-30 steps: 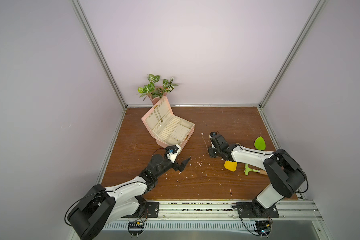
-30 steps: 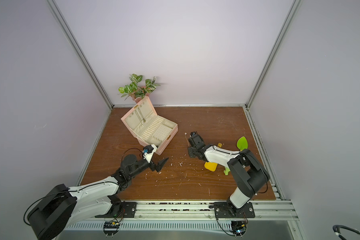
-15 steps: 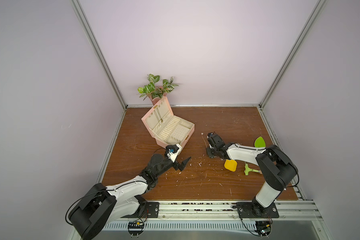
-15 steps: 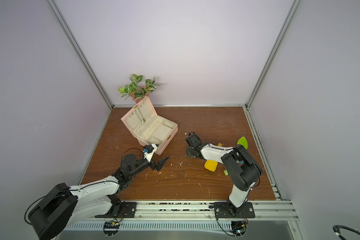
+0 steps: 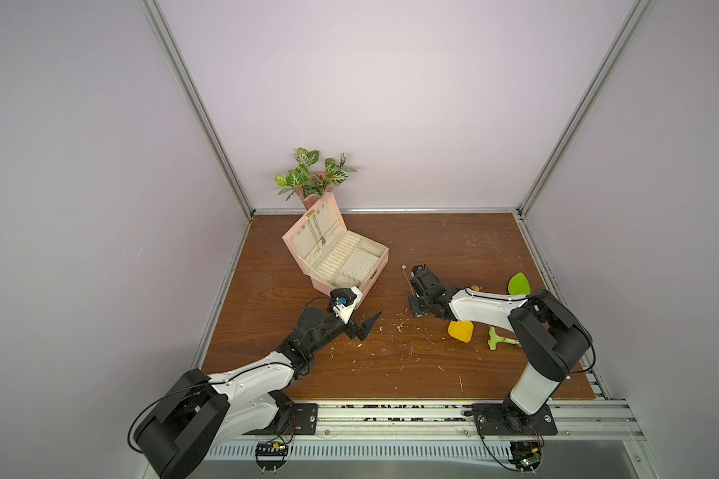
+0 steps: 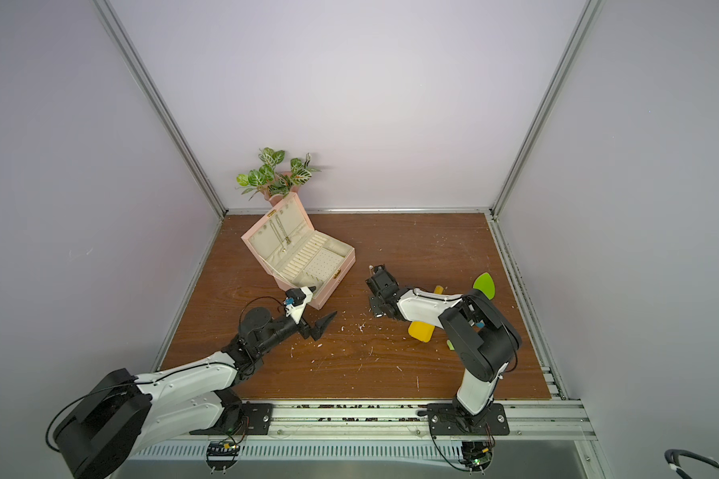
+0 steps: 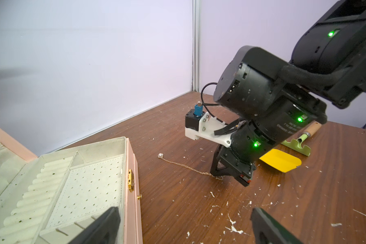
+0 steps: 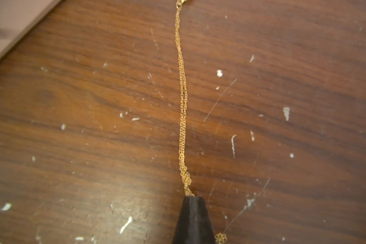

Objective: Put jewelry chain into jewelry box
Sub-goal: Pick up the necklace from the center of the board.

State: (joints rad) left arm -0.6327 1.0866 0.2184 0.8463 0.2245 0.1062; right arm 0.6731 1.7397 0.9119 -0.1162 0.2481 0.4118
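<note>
Right end effector [image 8: 191, 198]: fingers pressed together on one end of the jewelry chain [image 8: 182, 105], with the tips down at the tabletop [image 5: 453, 240].
Jewelry chain: lies doubled in a nearly straight line on the wood, from the pinched end to a pale bead [image 7: 161, 156]. It is outside the jewelry box [image 7: 133, 202] and apart from it, on the side of the gold clasp [image 7: 130, 179].
Left end effector [image 7: 184, 211]: jaws spread wide, holding nothing, at the box's near corner. In the left wrist view one finger [image 7: 106, 224] shows in front of the box's compartments, the other over bare wood.
Jewelry box: open and set askew to the tabletop's edges. Its lid [image 5: 304, 242] stands toward the back left corner, just in front of the plant vase [image 5: 312, 201].
Open room: a bare strip of wood between the box's clasp wall and the chain, and a wide bare stretch from the right arm to the back wall.
Crowded side: the yellow spatula [image 5: 460, 331] and green tool [image 5: 499, 342] lie under and beside the right arm, toward the right edge.
</note>
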